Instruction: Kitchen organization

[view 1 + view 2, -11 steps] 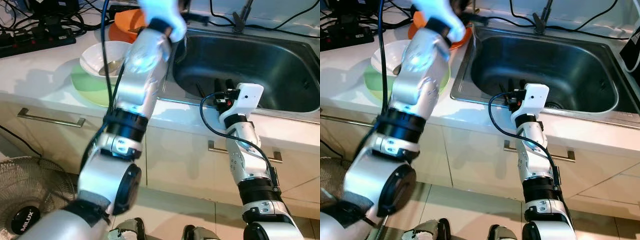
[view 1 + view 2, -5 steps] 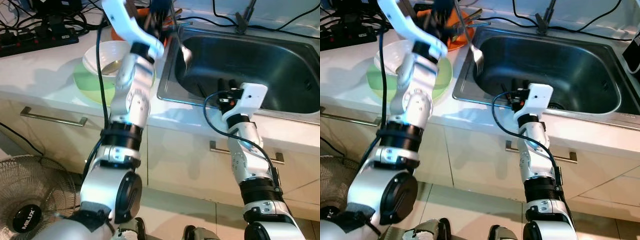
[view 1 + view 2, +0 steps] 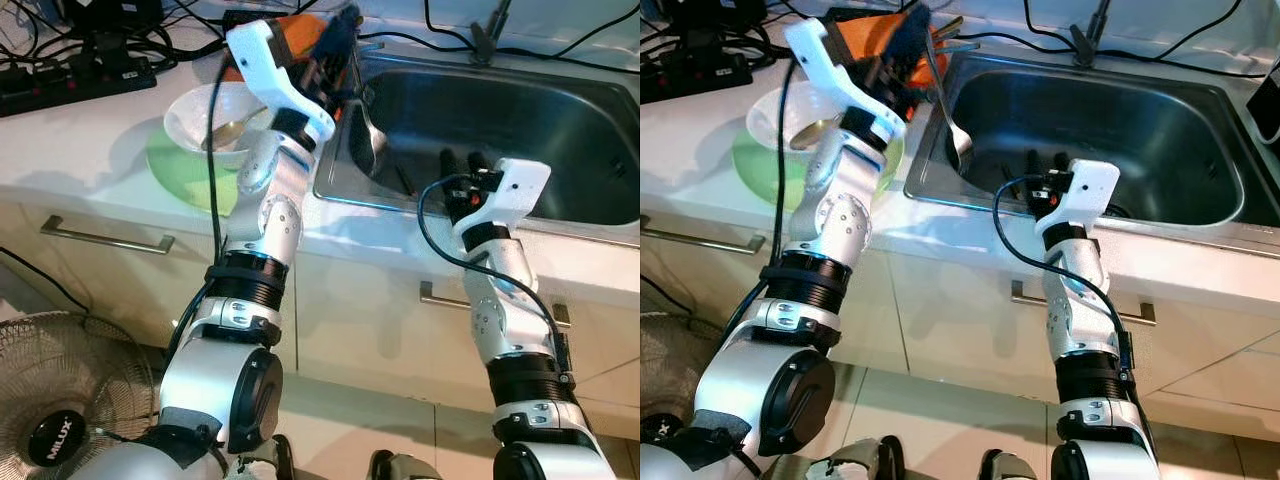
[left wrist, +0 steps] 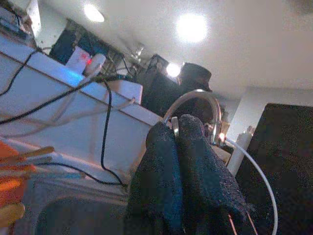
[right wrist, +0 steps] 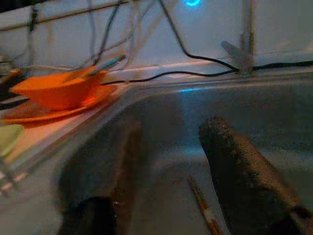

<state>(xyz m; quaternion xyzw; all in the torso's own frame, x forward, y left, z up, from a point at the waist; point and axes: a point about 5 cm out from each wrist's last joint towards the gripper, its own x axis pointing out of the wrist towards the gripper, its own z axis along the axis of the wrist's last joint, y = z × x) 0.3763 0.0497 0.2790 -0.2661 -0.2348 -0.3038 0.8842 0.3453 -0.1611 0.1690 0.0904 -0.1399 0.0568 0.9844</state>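
My left gripper (image 3: 338, 40) is shut on the handle of a metal spoon (image 3: 368, 138), which hangs bowl-down over the left side of the steel sink (image 3: 560, 130). In the left wrist view the fingers (image 4: 161, 161) pinch the thin handle. The right gripper (image 3: 460, 165) stands open at the sink's front edge, its fingers (image 5: 230, 152) pointing into the basin above chopsticks (image 5: 203, 210) on the bottom. A white bowl (image 3: 205, 115) with a spoon in it sits on a green plate (image 3: 175, 165). Behind it stands an orange bowl (image 3: 290, 35) holding utensils.
A power strip and cables (image 3: 70, 75) lie at the counter's back left. The faucet base (image 3: 490, 40) stands behind the sink. Cabinet handles (image 3: 100, 238) run below the counter, and a floor fan (image 3: 60, 400) stands at lower left.
My left arm has swung down, lowering the spoon that already hung over the sink. The right gripper has shifted slightly to the right.
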